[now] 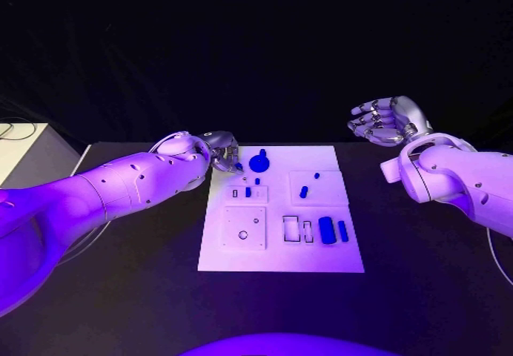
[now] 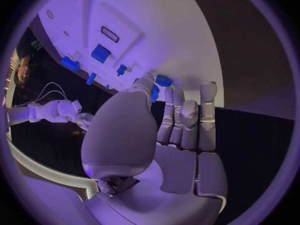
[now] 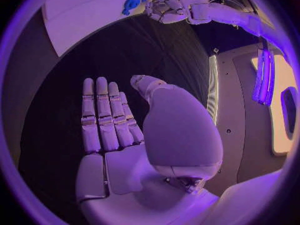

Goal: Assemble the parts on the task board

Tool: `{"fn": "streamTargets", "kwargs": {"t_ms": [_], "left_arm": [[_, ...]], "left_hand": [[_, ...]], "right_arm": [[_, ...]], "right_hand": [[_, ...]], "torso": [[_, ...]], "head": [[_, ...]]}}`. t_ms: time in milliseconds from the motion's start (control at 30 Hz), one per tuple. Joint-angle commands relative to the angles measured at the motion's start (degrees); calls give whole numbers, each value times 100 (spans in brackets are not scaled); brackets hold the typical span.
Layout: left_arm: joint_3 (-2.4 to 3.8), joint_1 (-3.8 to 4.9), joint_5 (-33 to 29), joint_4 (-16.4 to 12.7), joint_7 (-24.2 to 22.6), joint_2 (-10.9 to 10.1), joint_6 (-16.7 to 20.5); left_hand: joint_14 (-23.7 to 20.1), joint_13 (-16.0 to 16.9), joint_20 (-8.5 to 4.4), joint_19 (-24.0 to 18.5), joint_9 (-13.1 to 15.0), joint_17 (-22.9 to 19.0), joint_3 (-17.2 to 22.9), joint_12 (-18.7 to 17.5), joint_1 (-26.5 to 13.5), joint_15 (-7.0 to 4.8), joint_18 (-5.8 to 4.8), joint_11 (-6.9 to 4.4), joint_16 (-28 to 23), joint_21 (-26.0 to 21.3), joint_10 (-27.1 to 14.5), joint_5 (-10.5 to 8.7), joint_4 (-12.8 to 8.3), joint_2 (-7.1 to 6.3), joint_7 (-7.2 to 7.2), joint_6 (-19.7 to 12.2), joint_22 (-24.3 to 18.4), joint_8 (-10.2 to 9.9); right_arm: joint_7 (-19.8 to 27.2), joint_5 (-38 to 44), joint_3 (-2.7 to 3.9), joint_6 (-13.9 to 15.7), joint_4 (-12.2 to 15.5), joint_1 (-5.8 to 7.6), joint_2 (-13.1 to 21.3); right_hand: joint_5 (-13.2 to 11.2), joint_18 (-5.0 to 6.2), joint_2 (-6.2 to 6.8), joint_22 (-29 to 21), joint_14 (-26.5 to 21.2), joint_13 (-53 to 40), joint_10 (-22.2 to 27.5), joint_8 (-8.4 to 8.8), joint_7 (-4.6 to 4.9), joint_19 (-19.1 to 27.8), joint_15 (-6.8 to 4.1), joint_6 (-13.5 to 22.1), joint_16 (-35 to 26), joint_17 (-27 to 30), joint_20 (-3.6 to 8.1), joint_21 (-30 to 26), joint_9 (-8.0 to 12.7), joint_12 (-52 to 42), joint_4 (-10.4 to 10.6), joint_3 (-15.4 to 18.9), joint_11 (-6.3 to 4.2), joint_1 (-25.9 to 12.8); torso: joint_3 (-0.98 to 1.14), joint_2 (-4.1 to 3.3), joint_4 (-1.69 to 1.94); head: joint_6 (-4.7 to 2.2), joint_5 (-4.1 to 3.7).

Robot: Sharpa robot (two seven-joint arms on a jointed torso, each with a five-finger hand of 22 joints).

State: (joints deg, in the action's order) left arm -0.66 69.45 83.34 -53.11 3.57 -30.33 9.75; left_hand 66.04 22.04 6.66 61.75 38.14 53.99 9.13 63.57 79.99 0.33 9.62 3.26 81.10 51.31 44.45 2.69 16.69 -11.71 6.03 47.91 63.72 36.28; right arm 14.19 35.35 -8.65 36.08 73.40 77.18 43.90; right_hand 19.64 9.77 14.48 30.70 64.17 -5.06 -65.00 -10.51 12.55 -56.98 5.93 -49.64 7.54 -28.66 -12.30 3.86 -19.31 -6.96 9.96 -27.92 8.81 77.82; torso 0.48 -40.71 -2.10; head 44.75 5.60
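The left hand (image 1: 222, 152) sits at the far left corner of the board (image 1: 280, 256), fingers near a round blue part (image 1: 260, 160); whether it already pinches anything I cannot tell; the right hand (image 1: 387, 119) hangs clear over the tabletop (image 1: 128, 297), loose and holding nothing; best to close on the part slowly, lift straight, then line it over its slot before pressing

Board 10 o'clock corner: left hand (image 1: 219, 150) hovering, crowding round blue part (image 1: 260, 161).
Board 1 o'clock, off-board: right hand (image 1: 387, 120) hanging clear.
Task board (image 1: 280, 262) 6 o'clock edge: lying unobstructed.
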Motion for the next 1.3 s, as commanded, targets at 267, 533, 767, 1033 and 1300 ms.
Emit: {"fn": "streamTargets", "kwargs": {"t_ms": [267, 533, 767, 1033, 1300], "left_arm": [[1, 3, 40, 36, 179, 35, -52], [2, 3, -48, 19, 133, 42, -78], [2, 3, -87, 13, 160, 43, -133], [2, 3, -83, 12, 236, 57, -230], [2, 3, -83, 40, 227, 86, -280]], "left_hand": [[0, 43, 9, -21, -179, -9, -313, 117, 77, 32, -53, 25, 17, -73, -83, 13, 3, 157, 82, -245, -5, -172], [8, 75, 26, -19, -355, 17, -553, 195, 72, 53, -54, 50, 23, -85, -92, 12, 8, 254, 132, -313, 15, -353], [6, 113, 33, -17, -435, 28, -774, 265, -11, 58, -53, 54, 27, -92, -103, 10, 13, 336, 134, -267, 30, -393], [-12, 136, 42, -30, -558, 19, -959, 302, 0, 73, -49, 73, 24, -120, -144, 12, 8, 440, 165, -338, 34, -512], [-7, 144, 51, -32, -711, 41, -993, 320, 292, 74, -46, 69, 30, -136, -172, 16, -5, 662, 146, -240, 51, -593]], "right_arm": [[40, 17, 2, -71, -2, -2, -8], [41, 17, 2, -74, -9, -3, -13], [43, 17, 2, -74, -10, -3, -17], [43, 17, 2, -74, -9, -3, -20], [43, 17, 2, -73, -5, -3, -20]], "right_hand": [[31, 65, -17, -34, 31, 21, -33, 30, 25, 24, 8, -53, -26, 11, -6, -6, 1, -1, -34, -6, -3, -73], [31, 65, -17, -34, 31, 21, -33, 30, 25, 24, 8, -53, -26, 11, -6, -6, 1, -1, -34, -6, -3, -73], [31, 65, -17, -34, 31, 21, -33, 30, 25, 24, 8, -53, -26, 11, -6, -6, 1, -1, -34, -6, -3, -73], [31, 65, -17, -34, 31, 21, -33, 30, 25, 24, 8, -53, -26, 11, -6, -6, 1, -1, -34, -6, -3, -73], [31, 65, -17, -34, 31, 21, -33, 30, 25, 24, 8, -53, -26, 11, -6, -6, 1, -1, -34, -6, -3, -73]], "torso": [[6, 0, 0], [5, 0, 2], [4, 1, 2], [2, -1, -5], [1, -1, -5]], "head": [[12, -2], [16, -2], [18, -2], [29, -5], [36, -12]]}}
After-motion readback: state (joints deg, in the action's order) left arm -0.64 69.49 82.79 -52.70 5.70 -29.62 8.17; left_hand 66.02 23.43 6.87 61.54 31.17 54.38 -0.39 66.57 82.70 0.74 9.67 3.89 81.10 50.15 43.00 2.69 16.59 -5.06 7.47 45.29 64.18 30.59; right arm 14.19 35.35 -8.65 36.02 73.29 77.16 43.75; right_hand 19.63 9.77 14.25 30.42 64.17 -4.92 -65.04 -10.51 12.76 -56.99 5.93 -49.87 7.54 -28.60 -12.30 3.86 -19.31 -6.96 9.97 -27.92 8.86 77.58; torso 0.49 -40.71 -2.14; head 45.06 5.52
